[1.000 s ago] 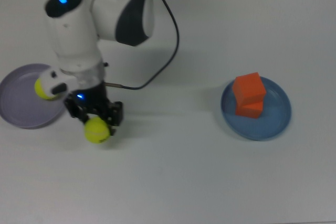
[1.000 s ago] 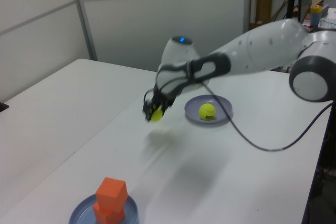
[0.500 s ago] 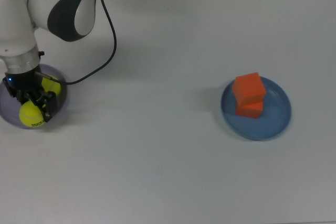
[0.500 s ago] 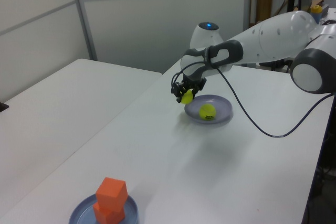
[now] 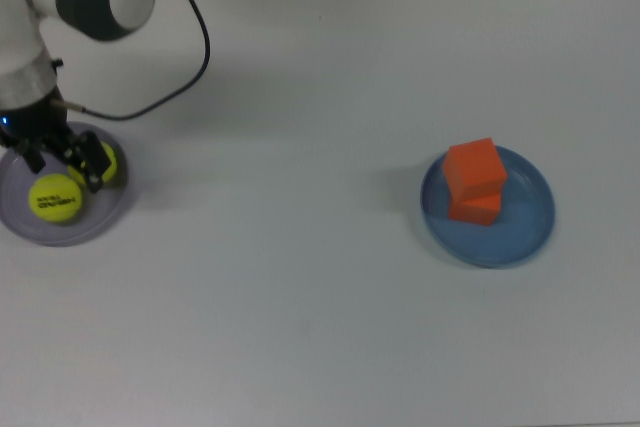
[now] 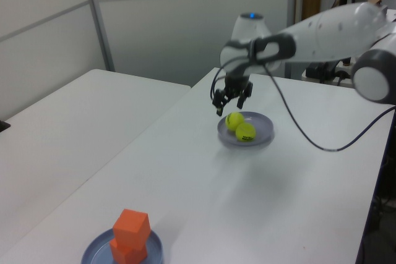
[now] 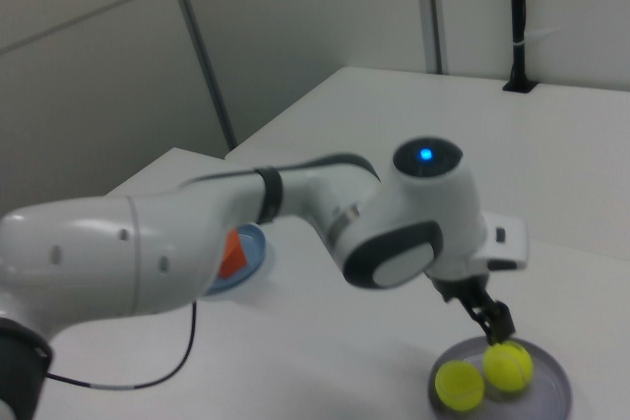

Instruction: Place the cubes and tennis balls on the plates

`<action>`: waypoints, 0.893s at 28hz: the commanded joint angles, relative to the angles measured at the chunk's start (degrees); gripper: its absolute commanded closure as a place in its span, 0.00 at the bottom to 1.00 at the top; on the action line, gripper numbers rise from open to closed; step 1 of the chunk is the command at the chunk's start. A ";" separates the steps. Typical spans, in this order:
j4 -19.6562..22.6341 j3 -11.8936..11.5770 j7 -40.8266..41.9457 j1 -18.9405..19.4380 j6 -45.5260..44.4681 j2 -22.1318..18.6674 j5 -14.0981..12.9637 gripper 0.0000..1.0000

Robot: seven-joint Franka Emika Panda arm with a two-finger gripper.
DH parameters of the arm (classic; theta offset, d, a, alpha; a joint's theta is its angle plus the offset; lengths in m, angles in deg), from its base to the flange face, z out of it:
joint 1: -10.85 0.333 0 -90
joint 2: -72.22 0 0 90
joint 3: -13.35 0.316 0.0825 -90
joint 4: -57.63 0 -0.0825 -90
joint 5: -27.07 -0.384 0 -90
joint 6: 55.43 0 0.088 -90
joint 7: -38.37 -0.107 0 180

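In the left view, nearest the camera, the blue plate sat at the table's near end with the two orange cubes stacked on it, the upper cube turned a little askew on the lower one; their faces were plain and matte. The top view showed the same stack resting toward the top view's left of the blue plate, leaving a crescent of bare blue on the other side. Beyond it stretched a wide run of bare white table (nothing stood between the two plates), with the table's long edge running along the left view's left side and a second white table beside it across a narrow gap. Farther off lay the lavender plate, holding both tennis balls, fuzzy yellow-green and touching each other; in the top view the ball nearer the top view's left bore small dark lettering, and the other was partly hidden under the gripper. The lavender plate lay close to the top view's left border. The gripper hung just above the plate's far rim with its fingers spread apart and holding nothing, clear of the balls in the left view. In the right view a dark fingertip hovered just over one ball, and the black cable looped across the table behind the arm.
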 commanded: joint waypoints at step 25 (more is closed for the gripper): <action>3.50 8.74 -11.10 8.02 -22.29 -19.48 13.35 0.00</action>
